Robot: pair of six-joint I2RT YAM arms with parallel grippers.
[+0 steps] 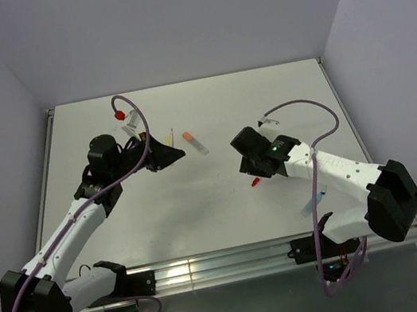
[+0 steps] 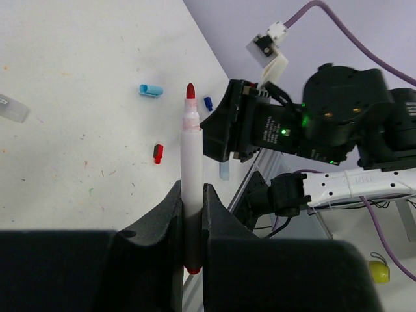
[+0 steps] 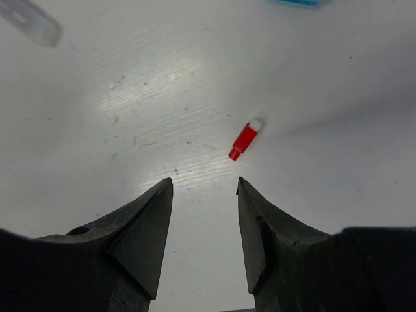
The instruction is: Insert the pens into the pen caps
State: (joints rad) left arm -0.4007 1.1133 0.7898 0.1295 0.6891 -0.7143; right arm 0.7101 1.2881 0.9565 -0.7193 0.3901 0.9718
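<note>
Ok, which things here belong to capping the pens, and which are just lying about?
Job: red-tipped pen in the left tool; red cap; light blue cap; dark blue cap.
Just lying about: purple cable; yellow lump.

A white pen [image 2: 191,162] with red tip; a red cap [image 3: 245,139] (pale at one end); a light blue cap [image 2: 151,90]; a dark blue cap [image 2: 208,102]; the off-white table [image 1: 200,198], faintly speckled; purple cables [image 1: 296,102].
</note>
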